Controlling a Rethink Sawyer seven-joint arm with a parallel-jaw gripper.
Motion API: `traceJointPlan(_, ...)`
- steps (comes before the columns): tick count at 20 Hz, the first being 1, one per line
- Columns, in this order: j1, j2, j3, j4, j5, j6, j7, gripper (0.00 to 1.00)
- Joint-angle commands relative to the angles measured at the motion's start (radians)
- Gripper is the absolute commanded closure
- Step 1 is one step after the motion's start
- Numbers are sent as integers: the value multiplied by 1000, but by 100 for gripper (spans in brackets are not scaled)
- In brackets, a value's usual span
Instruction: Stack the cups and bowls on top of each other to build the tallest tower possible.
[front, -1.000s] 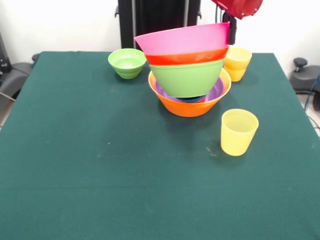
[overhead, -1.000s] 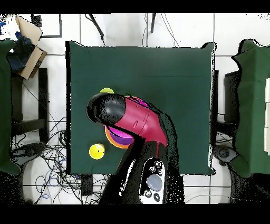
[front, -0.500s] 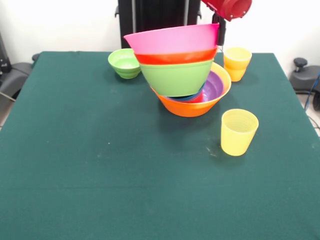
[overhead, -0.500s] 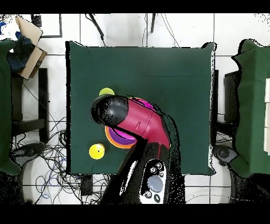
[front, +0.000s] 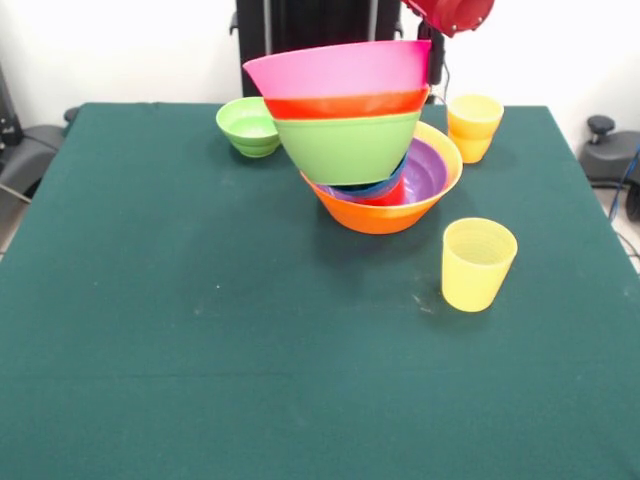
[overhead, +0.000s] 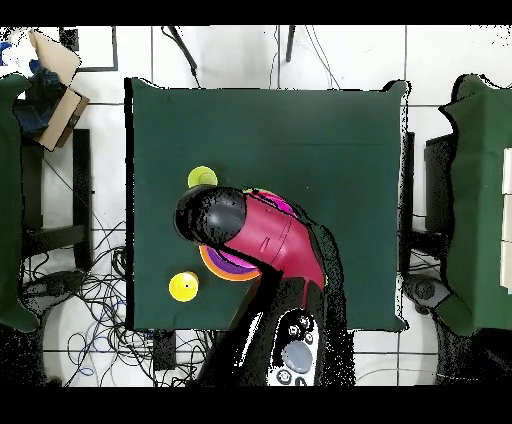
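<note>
My gripper (front: 433, 62) is shut on the right rim of the large pink bowl (front: 340, 68); one dark finger shows outside the rim. Nested under the pink bowl are a red-orange bowl (front: 345, 103) and a green bowl (front: 345, 148), held above and to the left of the large orange bowl (front: 385, 216). In the orange bowl lie the purple bowl (front: 432, 168) and a blue bowl (front: 368, 189). A small green bowl (front: 251, 125) sits behind on the left. One yellow cup (front: 477, 263) stands in front on the right, and another cup (front: 473, 126) behind. In the overhead view the arm (overhead: 250, 225) hides most of the tower.
In the overhead view, the two yellow cups (overhead: 202, 178) (overhead: 183, 288) flank the orange bowl (overhead: 212, 266) near the table's left edge. The green cloth table (front: 200, 330) is open in front and to the left. Chairs and cables surround it.
The gripper and the pink, red-orange and green bowls have shifted left in the front view; the purple bowl's inside shows more on the right.
</note>
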Motion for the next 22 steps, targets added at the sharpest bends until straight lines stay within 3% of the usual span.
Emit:
traceJointPlan(1, 25, 29, 99, 197, -52, 64, 17, 100)
traceJointPlan(14, 23, 16, 114, 213, -63, 58, 3, 100)
traceJointPlan(22, -30, 60, 194, 236, -29, -47, -59, 100)
